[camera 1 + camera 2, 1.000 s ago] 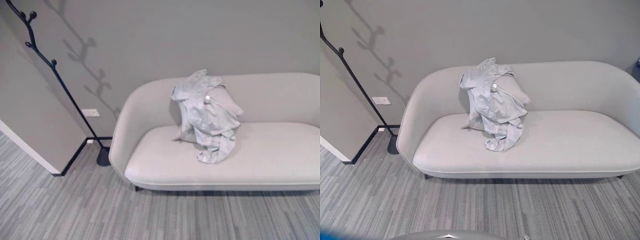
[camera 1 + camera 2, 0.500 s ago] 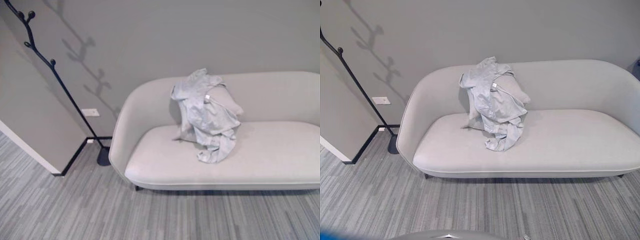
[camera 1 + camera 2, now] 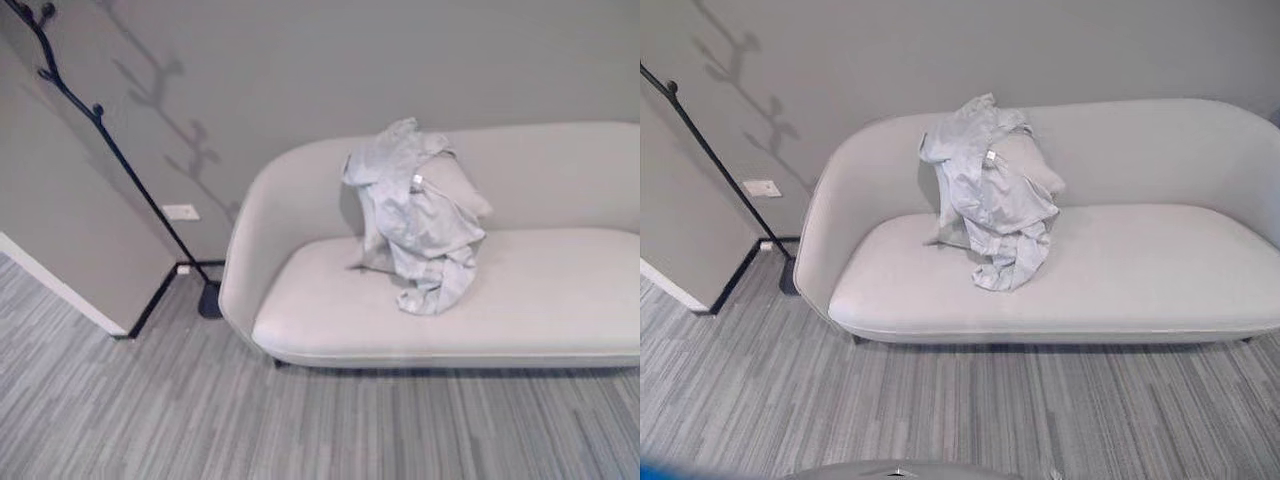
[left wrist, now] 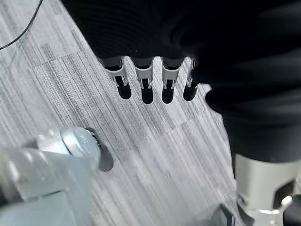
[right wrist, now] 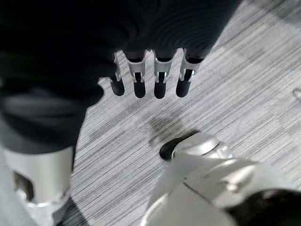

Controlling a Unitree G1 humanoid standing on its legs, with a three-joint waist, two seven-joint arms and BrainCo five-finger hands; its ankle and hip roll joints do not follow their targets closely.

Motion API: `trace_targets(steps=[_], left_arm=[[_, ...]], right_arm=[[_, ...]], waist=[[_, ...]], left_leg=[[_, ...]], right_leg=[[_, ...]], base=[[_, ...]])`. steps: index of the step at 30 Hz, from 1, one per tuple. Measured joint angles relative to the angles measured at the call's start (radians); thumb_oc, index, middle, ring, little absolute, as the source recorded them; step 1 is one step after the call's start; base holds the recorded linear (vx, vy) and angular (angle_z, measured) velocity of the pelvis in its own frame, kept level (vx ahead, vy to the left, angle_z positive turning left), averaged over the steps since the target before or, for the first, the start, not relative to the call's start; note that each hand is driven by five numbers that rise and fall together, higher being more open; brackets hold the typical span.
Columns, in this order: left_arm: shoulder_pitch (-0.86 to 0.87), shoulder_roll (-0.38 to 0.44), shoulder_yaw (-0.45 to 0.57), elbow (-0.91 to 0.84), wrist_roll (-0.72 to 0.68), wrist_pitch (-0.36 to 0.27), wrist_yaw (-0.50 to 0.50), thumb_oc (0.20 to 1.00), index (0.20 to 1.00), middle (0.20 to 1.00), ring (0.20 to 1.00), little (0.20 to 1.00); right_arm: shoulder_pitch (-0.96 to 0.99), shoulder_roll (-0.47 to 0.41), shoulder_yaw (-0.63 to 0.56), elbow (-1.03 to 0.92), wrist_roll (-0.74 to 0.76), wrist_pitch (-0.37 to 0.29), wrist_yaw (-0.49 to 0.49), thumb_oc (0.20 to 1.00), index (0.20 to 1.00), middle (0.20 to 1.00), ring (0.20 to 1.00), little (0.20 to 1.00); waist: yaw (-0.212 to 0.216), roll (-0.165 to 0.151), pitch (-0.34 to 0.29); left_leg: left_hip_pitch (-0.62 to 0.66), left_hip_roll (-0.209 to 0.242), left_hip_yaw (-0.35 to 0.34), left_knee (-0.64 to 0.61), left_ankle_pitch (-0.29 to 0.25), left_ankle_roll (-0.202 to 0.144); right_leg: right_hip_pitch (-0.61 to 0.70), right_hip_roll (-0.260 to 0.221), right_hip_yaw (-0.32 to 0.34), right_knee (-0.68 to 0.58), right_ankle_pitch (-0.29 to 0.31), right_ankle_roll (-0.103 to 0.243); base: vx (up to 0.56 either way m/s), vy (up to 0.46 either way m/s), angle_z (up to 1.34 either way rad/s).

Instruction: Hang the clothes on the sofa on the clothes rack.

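A crumpled pale grey garment lies draped over the backrest and seat of the light grey sofa, left of the sofa's middle. A black clothes rack with knobbed branches stands on the floor to the left of the sofa, its base by the sofa's left end. My left hand hangs over the carpet, fingers straight and holding nothing. My right hand hangs the same way, open and far from the garment.
A cushion sits partly under the garment. A wall corner with a dark skirting juts out left of the rack, and a wall socket sits behind it. Striped grey carpet spreads before the sofa.
The whole picture has shifted, so the camera has moved: sofa and rack sit a little higher in view. The garment lies as before.
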Motion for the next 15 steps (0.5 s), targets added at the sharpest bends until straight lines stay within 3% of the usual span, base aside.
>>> trace_targets(steps=[1, 3, 6, 7, 9, 10, 12, 13, 15], left_arm=[[-0.007, -0.001, 0.0, -0.005, 0.0, 0.0, -0.001, 1.0, 1.0, 1.0, 1.0, 1.0], [-0.012, -0.01, -0.007, -0.007, -0.001, -0.002, -0.002, 1.0, 1.0, 1.0, 1.0, 1.0], [-0.017, -0.02, -0.014, -0.008, -0.013, -0.009, -0.009, 1.0, 1.0, 1.0, 1.0, 1.0], [-0.016, -0.023, -0.015, -0.01, -0.038, -0.01, -0.01, 1.0, 1.0, 1.0, 1.0, 1.0], [-0.018, -0.025, -0.025, -0.01, -0.039, -0.011, -0.01, 1.0, 1.0, 1.0, 1.0, 1.0], [-0.022, -0.028, -0.034, -0.008, -0.045, -0.014, -0.008, 1.0, 1.0, 1.0, 1.0, 1.0], [-0.02, -0.03, -0.043, -0.007, -0.058, -0.013, -0.005, 1.0, 1.0, 1.0, 1.0, 1.0], [-0.018, -0.036, -0.038, 0.004, -0.059, -0.013, -0.004, 1.0, 1.0, 1.0, 1.0, 1.0], [0.003, -0.041, -0.026, 0.036, -0.056, -0.011, -0.005, 1.0, 1.0, 1.0, 1.0, 1.0]], right_arm=[[-0.01, -0.001, 0.008, 0.0, 0.0, 0.0, -0.003, 1.0, 1.0, 1.0, 1.0, 1.0], [-0.018, -0.005, 0.008, -0.001, 0.0, -0.005, -0.009, 1.0, 1.0, 1.0, 1.0, 1.0], [-0.027, -0.003, 0.008, -0.002, 0.0, -0.003, -0.012, 1.0, 1.0, 1.0, 1.0, 1.0], [-0.034, -0.006, 0.006, -0.01, 0.0, -0.006, -0.015, 1.0, 1.0, 1.0, 1.0, 1.0], [-0.033, -0.009, 0.007, -0.01, 0.0, -0.01, -0.019, 1.0, 1.0, 1.0, 1.0, 1.0], [-0.046, -0.013, -0.002, -0.009, 0.0, -0.014, -0.028, 1.0, 1.0, 1.0, 1.0, 1.0], [-0.052, -0.011, -0.003, -0.002, 0.0, -0.014, -0.038, 1.0, 1.0, 1.0, 1.0, 1.0], [-0.049, -0.007, -0.009, 0.001, 0.001, -0.013, -0.038, 1.0, 1.0, 1.0, 1.0, 1.0], [-0.013, -0.009, -0.087, 0.001, 0.009, -0.018, -0.035, 1.0, 1.0, 1.0, 1.0, 1.0]], waist=[[-0.001, -0.025, 0.015], [-0.006, -0.037, 0.026], [0.0, -0.057, 0.031], [-0.001, -0.05, 0.037], [0.002, -0.041, 0.037], [-0.002, -0.033, 0.051], [0.011, -0.022, 0.055], [0.013, -0.019, 0.055], [0.013, 0.003, 0.036]], left_leg=[[-0.011, -0.003, -0.01, 0.014, 0.003, -0.007], [-0.034, 0.014, -0.023, 0.059, -0.002, -0.011], [-0.031, 0.115, -0.042, -0.111, 0.014, -0.004], [-0.048, 0.17, -0.084, -0.179, 0.027, -0.021], [-0.046, 0.192, -0.108, -0.246, 0.039, -0.038], [-0.089, 0.205, -0.103, -0.255, 0.047, -0.054], [-0.129, 0.201, -0.089, -0.264, 0.053, -0.047], [-0.13, 0.194, -0.033, -0.268, 0.059, -0.039], [-0.079, 0.166, -0.016, -0.211, 0.058, -0.023]], right_leg=[[0.011, -0.005, -0.001, -0.029, 0.024, 0.007], [0.04, -0.006, -0.013, -0.076, 0.047, -0.02], [0.076, -0.002, -0.021, -0.162, 0.078, -0.01], [0.085, 0.006, -0.017, -0.177, 0.091, 0.004], [0.081, 0.015, -0.02, -0.188, 0.095, -0.012], [0.098, 0.014, -0.014, -0.206, 0.089, 0.001], [0.135, -0.003, -0.007, -0.24, 0.096, 0.01], [0.172, -0.022, -0.002, -0.257, 0.076, 0.047], [0.25, -0.095, 0.035, -0.255, 0.017, 0.122]], base=[[-0.01, 0.065, 0.07], [0.12, 0.097, 0.17], [0.14, 0.127, 0.16], [0.23, 0.244, 0.05], [0.13, 0.134, 0.04], [0.24, 0.234, -0.01], [0.43, 0.418, -0.09], [0.49, 0.49, -0.32], [0.53, 0.563, -0.62]])
